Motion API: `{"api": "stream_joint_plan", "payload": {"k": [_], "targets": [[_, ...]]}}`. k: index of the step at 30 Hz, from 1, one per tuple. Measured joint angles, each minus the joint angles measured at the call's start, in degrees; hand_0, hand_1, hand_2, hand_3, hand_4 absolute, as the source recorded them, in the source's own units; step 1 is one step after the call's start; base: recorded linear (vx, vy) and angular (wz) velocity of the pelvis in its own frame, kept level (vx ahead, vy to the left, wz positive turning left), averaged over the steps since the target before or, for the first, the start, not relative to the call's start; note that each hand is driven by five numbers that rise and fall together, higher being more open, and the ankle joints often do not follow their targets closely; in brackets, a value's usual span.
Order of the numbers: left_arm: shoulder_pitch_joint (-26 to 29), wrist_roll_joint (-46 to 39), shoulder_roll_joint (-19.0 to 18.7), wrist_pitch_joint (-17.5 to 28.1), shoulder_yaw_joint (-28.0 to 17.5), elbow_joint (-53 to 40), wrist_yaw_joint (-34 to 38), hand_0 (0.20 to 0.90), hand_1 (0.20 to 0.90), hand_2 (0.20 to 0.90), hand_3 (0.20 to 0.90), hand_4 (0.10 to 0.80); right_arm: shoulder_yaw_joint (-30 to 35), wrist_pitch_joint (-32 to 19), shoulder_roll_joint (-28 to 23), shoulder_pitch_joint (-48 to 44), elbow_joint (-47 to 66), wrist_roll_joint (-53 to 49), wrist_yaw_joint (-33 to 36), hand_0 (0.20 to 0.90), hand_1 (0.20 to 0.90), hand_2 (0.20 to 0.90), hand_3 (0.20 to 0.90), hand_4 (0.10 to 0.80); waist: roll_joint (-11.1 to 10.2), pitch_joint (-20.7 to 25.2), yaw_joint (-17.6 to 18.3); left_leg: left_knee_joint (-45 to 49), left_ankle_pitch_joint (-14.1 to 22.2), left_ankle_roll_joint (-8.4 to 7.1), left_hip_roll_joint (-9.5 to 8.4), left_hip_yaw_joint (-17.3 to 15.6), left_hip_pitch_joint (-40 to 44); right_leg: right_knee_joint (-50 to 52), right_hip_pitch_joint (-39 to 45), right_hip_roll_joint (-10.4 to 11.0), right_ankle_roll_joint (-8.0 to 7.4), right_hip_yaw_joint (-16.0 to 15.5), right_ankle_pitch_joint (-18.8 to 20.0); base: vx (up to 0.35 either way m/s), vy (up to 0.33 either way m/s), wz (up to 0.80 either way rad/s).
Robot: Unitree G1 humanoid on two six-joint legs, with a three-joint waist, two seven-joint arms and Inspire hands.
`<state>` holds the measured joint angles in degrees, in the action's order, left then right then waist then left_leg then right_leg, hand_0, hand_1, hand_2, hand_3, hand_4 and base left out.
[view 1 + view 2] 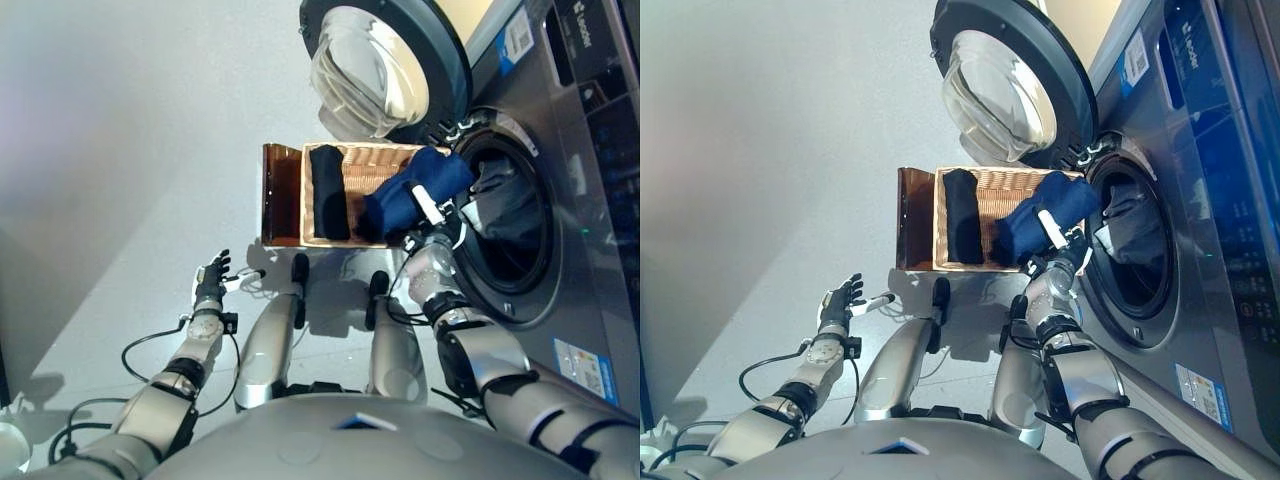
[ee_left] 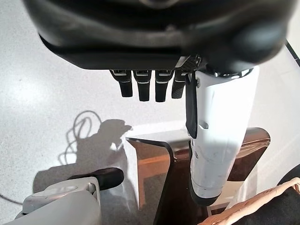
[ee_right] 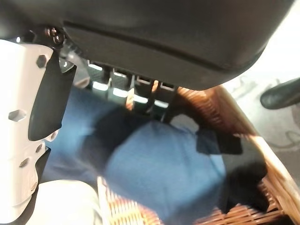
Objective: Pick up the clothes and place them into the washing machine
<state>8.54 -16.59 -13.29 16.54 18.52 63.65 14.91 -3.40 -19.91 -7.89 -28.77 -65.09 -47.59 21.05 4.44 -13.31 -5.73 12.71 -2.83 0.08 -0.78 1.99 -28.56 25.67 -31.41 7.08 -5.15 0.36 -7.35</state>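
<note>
Blue cloth, soft and bunched into a rounded lump, is the garment in play: this blue garment [image 1: 415, 195] rests under the opening right hand [image 1: 1058, 252], in the right end of the wicker basket [image 1: 365, 165] and just beside the round opening of the washing machine [image 1: 1200, 250]. The right wrist view shows the hand's fingers [image 3: 136, 96] opening above the blue fabric, letting it go, with the basket's weave below. Three pieces of clothing can be counted: the blue one under the hand, one black garment [image 1: 328, 190] lying as a long folded strip across the basket's left part, and one dark grey garment [image 1: 510, 205] crumpled inside the drum. There is one basket, rectangular, woven of pale tan cane with a ribbed texture, and against its left side stands a smooth brown panel [image 1: 280, 192] that looks glossy. The machine is one front-loader in brushed silver-grey metal with a dark control strip; its single round door [image 1: 1005, 85] is swung wide open, a dark ring around a clear domed glass bowl. The left hand [image 1: 212, 275] hovers over the pale smooth floor [image 1: 120, 150], well apart from the basket, its fingers [image 2: 143, 89] relaxed and holding nothing, the white-covered thumb sticking out beside them
</note>
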Motion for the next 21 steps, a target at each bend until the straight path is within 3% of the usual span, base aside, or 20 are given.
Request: {"api": "stream_joint_plan", "payload": {"k": [3,4,16,17,18,21], "targets": [[0.0,0.0,0.0,0.0,0.0,0.0,0.0,0.9,0.9,0.9,0.9,0.8,0.1,0.0,0.0,0.0,0.0,0.0,0.0,0.851,0.851,0.851,0.851,0.765,0.0,0.3,0.0,0.0,0.0,0.01,0.01,0.0,0.0,0.0,0.0,0.0,0.0,0.0,0.0,0.0,0.0,0.0],[0.0,0.0,0.0,0.0,0.0,0.0,0.0,0.9,0.9,0.9,0.9,0.8,0.1,0.0,0.0,0.0,0.0,0.1,0.0,0.2,0.2,0.2,0.2,0.3,0.0,0.3,0.0,0.0,0.0,0.01,0.02,0.0,0.0,0.0,0.0,0.0,0.0,0.0,0.0,0.0,0.0,0.0],[-0.1,0.0,0.0,0.0,0.0,0.0,0.0,0.9,0.9,0.9,0.9,0.8,-0.4,0.0,0.0,0.0,-0.1,2.0,0.2,0.2,0.2,0.2,0.2,0.3,0.0,0.3,0.1,0.0,0.0,0.01,0.03,0.0,0.0,0.0,-0.1,-0.1,0.0,0.1,0.0,0.0,0.0,0.0],[-0.1,0.0,0.0,0.0,0.0,0.0,0.0,0.9,0.9,0.9,0.9,0.8,-0.5,0.0,0.0,-0.3,-1.0,2.0,0.1,0.345,0.345,0.345,0.345,0.404,0.0,0.4,0.1,0.0,0.0,0.01,0.03,0.0,0.0,0.0,-0.1,-0.1,0.0,0.1,0.0,0.0,0.0,0.0],[-0.1,0.0,0.0,0.0,0.0,0.0,0.0,0.9,0.9,0.9,0.9,0.8,-0.5,0.0,0.0,-0.4,-1.5,2.0,0.1,0.9,0.9,0.9,0.9,0.8,0.0,0.4,0.0,0.0,0.0,0.01,0.04,0.0,0.0,0.0,-0.1,-0.1,0.0,0.1,0.0,0.0,0.0,0.0],[-0.1,0.0,0.0,0.0,0.0,0.3,0.0,0.9,0.9,0.9,0.9,0.8,-0.5,0.1,0.0,-0.4,-2.0,2.0,0.1,0.9,0.9,0.9,0.9,0.8,0.0,0.4,0.1,0.0,0.0,0.0,0.04,0.0,0.0,0.0,-0.1,-0.1,0.0,0.1,0.0,0.0,0.0,0.0]]}}
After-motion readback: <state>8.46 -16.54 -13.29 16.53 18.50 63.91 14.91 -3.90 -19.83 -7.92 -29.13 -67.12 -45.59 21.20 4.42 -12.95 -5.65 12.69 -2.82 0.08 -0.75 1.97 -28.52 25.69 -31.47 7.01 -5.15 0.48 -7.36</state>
